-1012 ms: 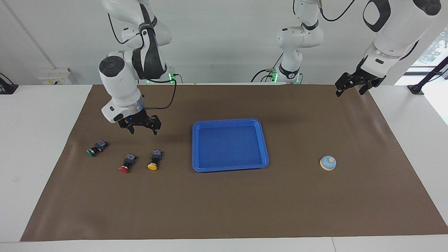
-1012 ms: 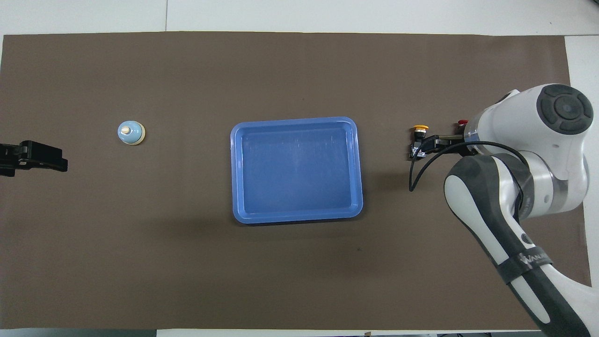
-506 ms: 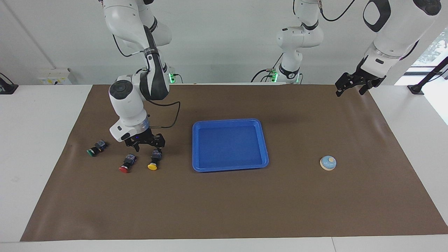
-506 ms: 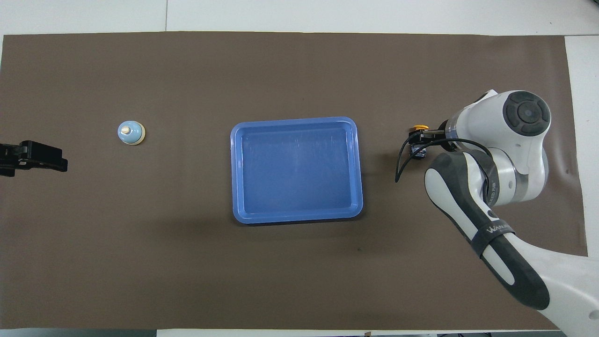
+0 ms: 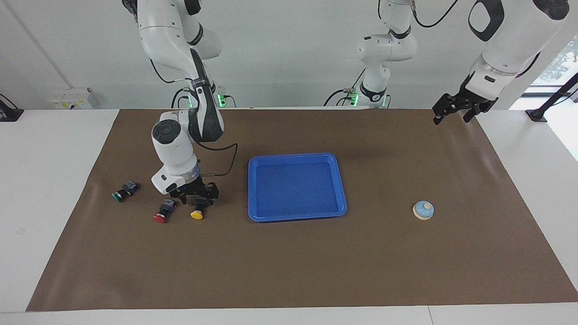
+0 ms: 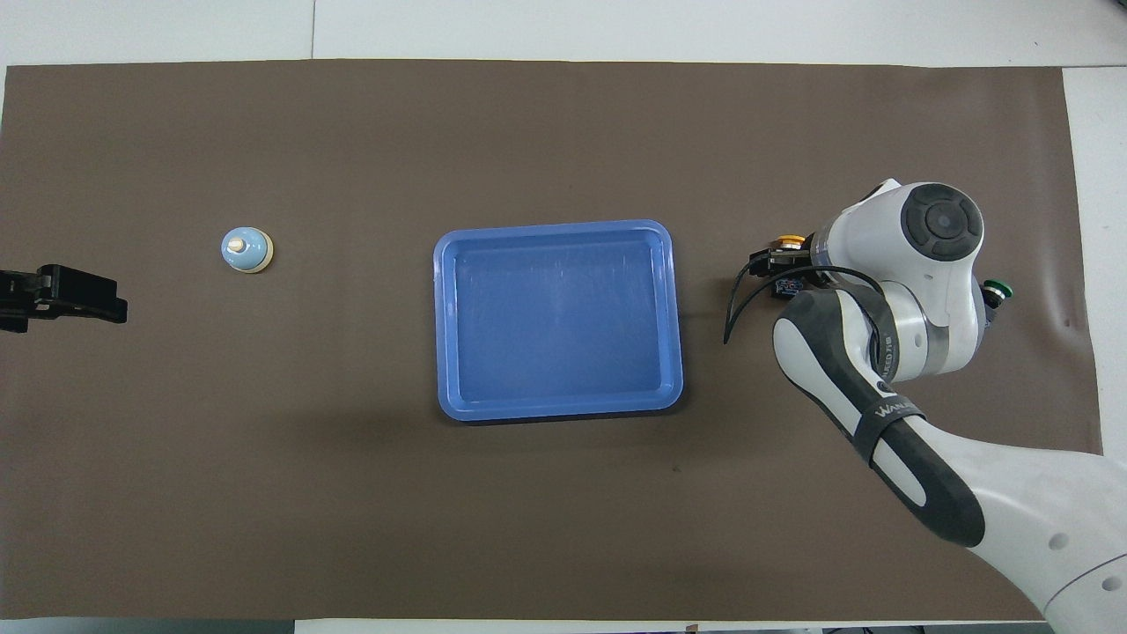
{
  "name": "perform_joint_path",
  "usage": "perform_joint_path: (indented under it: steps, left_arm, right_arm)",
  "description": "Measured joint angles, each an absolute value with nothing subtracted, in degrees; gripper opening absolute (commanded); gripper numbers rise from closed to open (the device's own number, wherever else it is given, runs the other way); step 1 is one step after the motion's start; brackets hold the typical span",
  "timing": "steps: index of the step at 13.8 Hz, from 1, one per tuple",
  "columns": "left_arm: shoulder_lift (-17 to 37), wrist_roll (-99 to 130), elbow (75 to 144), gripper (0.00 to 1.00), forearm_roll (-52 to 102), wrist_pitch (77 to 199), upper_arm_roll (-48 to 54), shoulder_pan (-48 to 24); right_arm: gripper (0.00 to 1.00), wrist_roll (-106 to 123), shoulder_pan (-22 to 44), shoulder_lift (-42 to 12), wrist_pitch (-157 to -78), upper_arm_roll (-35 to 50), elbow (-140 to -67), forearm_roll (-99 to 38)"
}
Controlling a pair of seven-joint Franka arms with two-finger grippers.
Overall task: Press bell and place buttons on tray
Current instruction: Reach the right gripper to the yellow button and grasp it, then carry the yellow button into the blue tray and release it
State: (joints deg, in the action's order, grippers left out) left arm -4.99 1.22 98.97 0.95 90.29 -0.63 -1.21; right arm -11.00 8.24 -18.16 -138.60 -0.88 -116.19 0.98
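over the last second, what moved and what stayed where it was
The right gripper came down from above the mat, farther from the robots and toward the tray, until it sits open at the yellow button; no grip shows yet. The left gripper waits high over the middle of the mat's end edge, unchanged. The red button, green button, bell and tray stayed put.
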Motion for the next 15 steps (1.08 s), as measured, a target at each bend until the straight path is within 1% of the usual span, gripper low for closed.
perform_joint_path:
  steps: [1,2,3,4,5,6,7,8,13,15]
  left_arm:
    - [-5.0,1.2,99.0,1.0,1.0,90.3,-0.6,-1.2]
    - [-5.0,1.2,99.0,1.0,1.0,90.3,-0.6,-1.2]
    - [-5.0,1.2,99.0,1.0,1.0,90.3,-0.6,-1.2]
    - [-5.0,1.2,99.0,1.0,1.0,90.3,-0.6,-1.2]
    - [-5.0,1.2,99.0,1.0,1.0,90.3,-0.6,-1.2]
    - [-5.0,1.2,99.0,1.0,1.0,90.3,-0.6,-1.2]
    - [-5.0,1.2,99.0,1.0,1.0,90.3,-0.6,-1.2]
    - [-5.0,1.2,99.0,1.0,1.0,90.3,-0.6,-1.2]
    - [-5.0,1.2,99.0,1.0,1.0,90.3,-0.6,-1.2]
    - [-5.0,1.2,99.0,1.0,1.0,90.3,-0.6,-1.2]
  right_arm:
    - [1.0,-11.0,8.3,-18.2,-138.6,-0.9,-116.2,1.0]
    - [0.97,-11.0,8.3,-18.2,-138.7,-0.9,-116.3,1.0]
    - [0.88,-11.0,8.3,-18.3,-139.0,-0.9,-116.4,1.0]
    - [0.75,-11.0,8.3,-18.3,-139.3,-0.9,-116.5,1.0]
    - [0.55,-11.0,8.3,-18.4,-139.5,-0.9,-116.6,1.0]
    - [0.28,-11.0,8.3,-18.4,-139.7,-0.9,-117.0,1.0]
    - [0.07,-11.0,8.3,-18.4,-140.3,-0.9,-117.5,1.0]
    - [0.0,-11.0,8.6,-18.4,-141.2,-0.9,-118.2,1.0]
    - [0.0,-11.0,9.4,-18.0,-141.9,-0.8,-118.7,1.0]
    - [0.0,-11.0,9.5,-17.7,-139.9,-0.7,-117.6,1.0]
